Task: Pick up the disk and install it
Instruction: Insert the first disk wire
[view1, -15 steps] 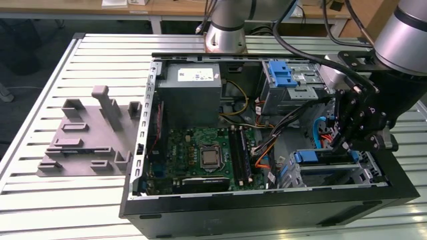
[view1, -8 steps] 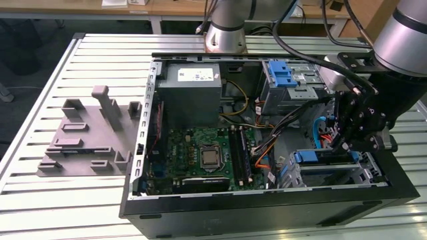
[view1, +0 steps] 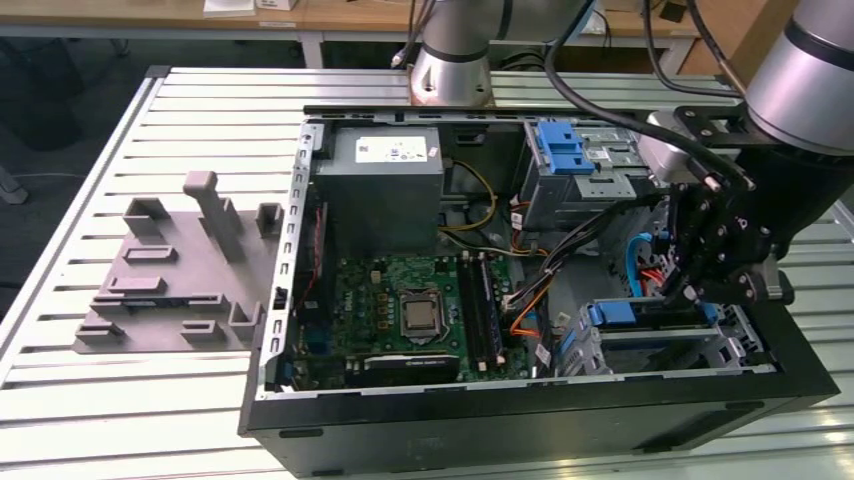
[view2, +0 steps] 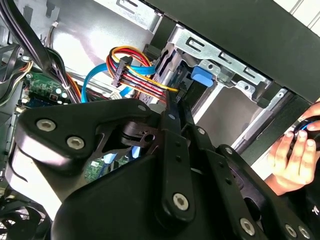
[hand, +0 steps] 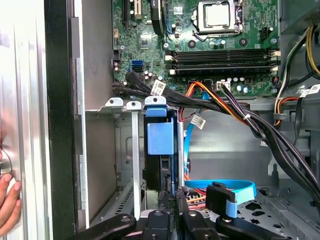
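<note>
- Exterior view: an open computer case lies on its side on a ribbed metal bench. The black end effector reaches down into the drive cage at the exterior view's right. The disk, seen by its blue plastic carrier, stands on edge in the cage, apparently seated or nearly so. The green motherboard and a gray power supply box fill the middle. A gray plastic fixture with upright pegs rests on the bench at the exterior view's left.
- Second wrist view: matte black linkage of the end effector, with bright screws, covers the foreground. Whether its fingers are apart or closed cannot be told. Beyond lie the folded sheet-metal cage, a blue latch tab, and a bundle of red, yellow and blue cables. A person's hand rests at the case edge.
- First wrist view: the disk sits upright in a cage slot, its smooth blue carrier tab facing out, with the end effector just beside its edge. A flat blue data cable lies loose nearby, judged not yet plugged in. Fingertips show at the case wall.
</note>
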